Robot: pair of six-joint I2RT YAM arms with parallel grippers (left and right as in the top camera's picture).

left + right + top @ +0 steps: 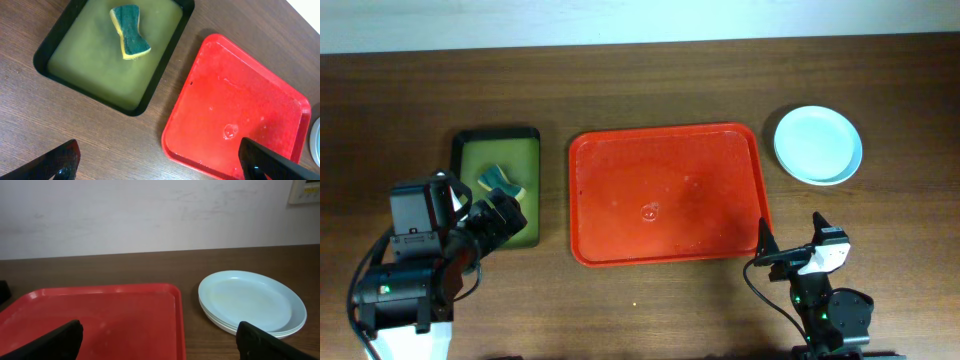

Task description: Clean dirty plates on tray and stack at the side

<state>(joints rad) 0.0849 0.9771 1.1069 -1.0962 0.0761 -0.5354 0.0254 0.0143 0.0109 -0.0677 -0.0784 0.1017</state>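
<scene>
Plates (pixel 818 145) sit in a stack on the wooden table (pixel 650 80), just off the far right corner of the red tray (pixel 665 195) and not touching it. The top plate is pale mint-blue, and the right wrist view shows further rims (pixel 250 325) under it.

The red tray is the largest thing on the table and lies at its middle. A few wet-looking spots (pixel 230 131) glint near its centre. To its left, close beside it, lies the smaller black-rimmed olive-green tray (pixel 510 155). A green and yellow sponge (pixel 130 32) lies in that tray.

The left gripper (pixel 505 215) hangs over the near part of the olive-green tray with its jaws spread wide and nothing between them. The right gripper (pixel 790 235) is at the near right corner of the red tray. It is also spread wide and holds nothing, and it faces the plates.
</scene>
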